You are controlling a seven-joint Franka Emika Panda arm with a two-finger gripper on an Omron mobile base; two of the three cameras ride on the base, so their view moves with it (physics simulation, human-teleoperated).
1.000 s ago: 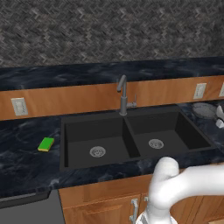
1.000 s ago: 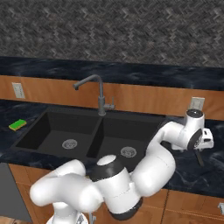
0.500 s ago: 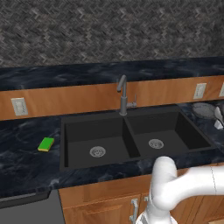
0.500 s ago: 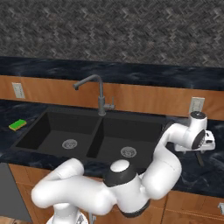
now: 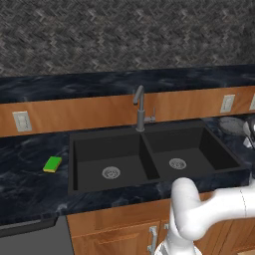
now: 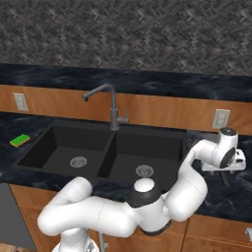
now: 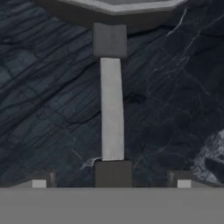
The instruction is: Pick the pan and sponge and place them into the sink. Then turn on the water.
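**Over the pan handle, jaws apart**

At the right edge of the right base view, I see my gripper (image 6: 227, 170) lying low over the dark tabletop (image 6: 236, 197) beside the sink (image 6: 108, 152), farther toward the frame edge than it was a second ago, when the hand sat a little nearer the basin. Its jaws stand apart. Through the hand view, the pan (image 7: 118, 8) shows its rim along the top edge, and its straight handle (image 7: 111, 109) runs down the middle of the frame to between the two tips (image 7: 39, 180), which flank it without touching. The pan also shows at the right edge of the left base view, on the tabletop. The sponge (image 5: 52, 164) sits unmoved at middle left there, left of the sink. The faucet (image 5: 140, 109) stands behind the divider.
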